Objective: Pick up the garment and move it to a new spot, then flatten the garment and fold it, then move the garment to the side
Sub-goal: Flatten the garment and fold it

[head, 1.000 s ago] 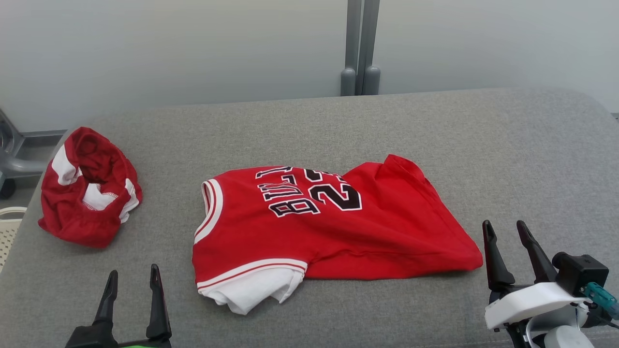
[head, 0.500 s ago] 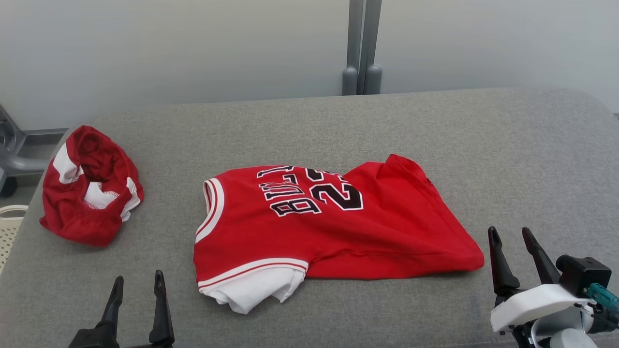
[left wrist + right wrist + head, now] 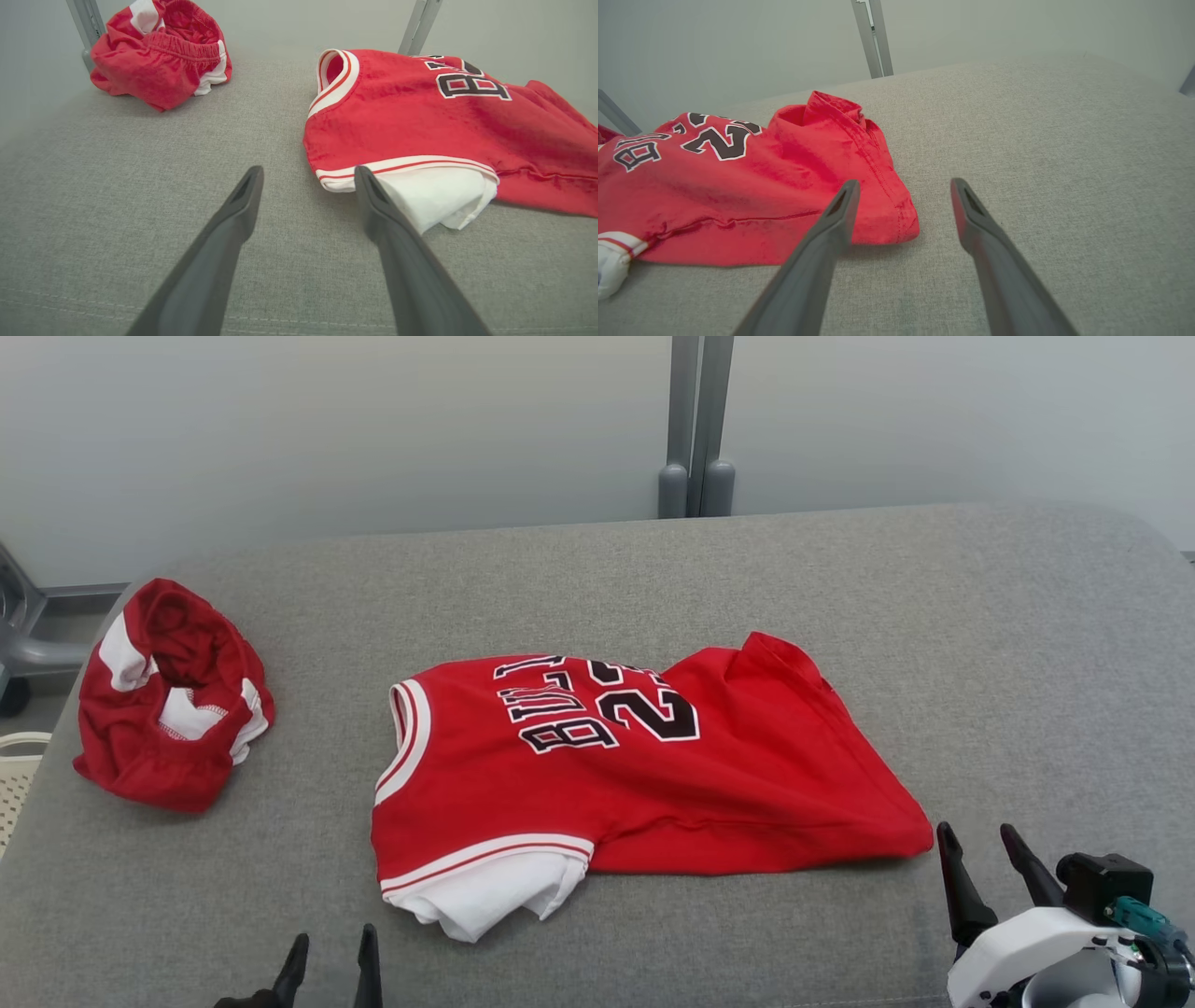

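Two end effectors lower; two garments

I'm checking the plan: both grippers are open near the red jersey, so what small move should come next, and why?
Probably ease the right gripper forward and slightly left onto the near right corner of the jersey. The gripper hangs open and empty, and that corner lies on the grey cushion close by its left finger.
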### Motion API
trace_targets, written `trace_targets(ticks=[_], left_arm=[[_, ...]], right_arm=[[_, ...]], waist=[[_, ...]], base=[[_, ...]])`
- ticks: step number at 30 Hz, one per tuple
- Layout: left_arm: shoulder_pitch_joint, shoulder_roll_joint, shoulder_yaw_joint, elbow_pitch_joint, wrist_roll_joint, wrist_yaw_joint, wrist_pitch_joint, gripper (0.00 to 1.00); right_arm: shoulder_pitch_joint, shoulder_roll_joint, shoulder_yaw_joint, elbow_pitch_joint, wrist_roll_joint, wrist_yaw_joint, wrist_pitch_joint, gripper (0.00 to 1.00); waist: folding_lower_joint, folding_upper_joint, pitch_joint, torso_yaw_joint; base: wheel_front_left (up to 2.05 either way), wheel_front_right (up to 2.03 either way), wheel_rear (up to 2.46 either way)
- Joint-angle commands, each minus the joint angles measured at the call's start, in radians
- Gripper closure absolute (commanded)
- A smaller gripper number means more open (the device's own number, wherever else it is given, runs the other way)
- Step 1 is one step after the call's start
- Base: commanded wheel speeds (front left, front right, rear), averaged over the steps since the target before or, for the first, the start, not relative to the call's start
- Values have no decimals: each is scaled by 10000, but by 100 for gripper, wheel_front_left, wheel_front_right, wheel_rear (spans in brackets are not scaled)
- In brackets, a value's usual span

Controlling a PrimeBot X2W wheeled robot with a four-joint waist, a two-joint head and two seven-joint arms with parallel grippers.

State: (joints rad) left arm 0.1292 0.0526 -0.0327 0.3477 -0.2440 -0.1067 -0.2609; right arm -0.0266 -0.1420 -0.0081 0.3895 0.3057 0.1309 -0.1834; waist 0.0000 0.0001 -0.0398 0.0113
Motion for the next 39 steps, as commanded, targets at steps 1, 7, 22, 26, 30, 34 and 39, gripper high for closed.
trace_targets(ticks=[1, 7, 22, 26, 30, 34, 39], left_arm=[[-207, 36, -53, 188, -79, -65, -27, 0], [-819, 16, -620, 1405, -290, -169, -33, 0], [-2335, 226, -2138, 3595, -955, -238, -36, 0], [-2759, 318, -2510, 4044, -1186, -240, -37, 0], [-3122, 357, -2855, 4293, -1518, -241, -37, 0], [-3448, 352, -3111, 4691, -1762, -238, -37, 9], [-3695, 408, -3343, 4835, -2138, -239, -36, 100]], right_arm=[[-90, -59, 42, 111, 40, -3, -17, 0], [-516, -125, 247, 1018, 229, -3, -169, 0], [-1990, -144, 917, 2915, 361, -3, -603, 0], [-2534, -144, 1110, 3699, 364, -3, -668, 0], [-2915, -65, 1314, 4283, 445, -3, -720, 0], [-3226, 61, 1626, 4854, 538, -4, -740, 0], [-3547, 90, 1908, 5261, 751, -4, -797, 100]], waist=[[0, -1, 16, -3], [0, -1, 109, 30], [0, -1, 424, -110], [0, -1, 641, -130], [0, -1, 831, -144], [0, -1, 943, -161], [0, -1, 1019, -194]], base=[[0, 0, 0], [0, 0, 0], [0, 0, 0], [0, 0, 0], [0, 0, 0], [0, 0, 0], [0, 0, 0]])
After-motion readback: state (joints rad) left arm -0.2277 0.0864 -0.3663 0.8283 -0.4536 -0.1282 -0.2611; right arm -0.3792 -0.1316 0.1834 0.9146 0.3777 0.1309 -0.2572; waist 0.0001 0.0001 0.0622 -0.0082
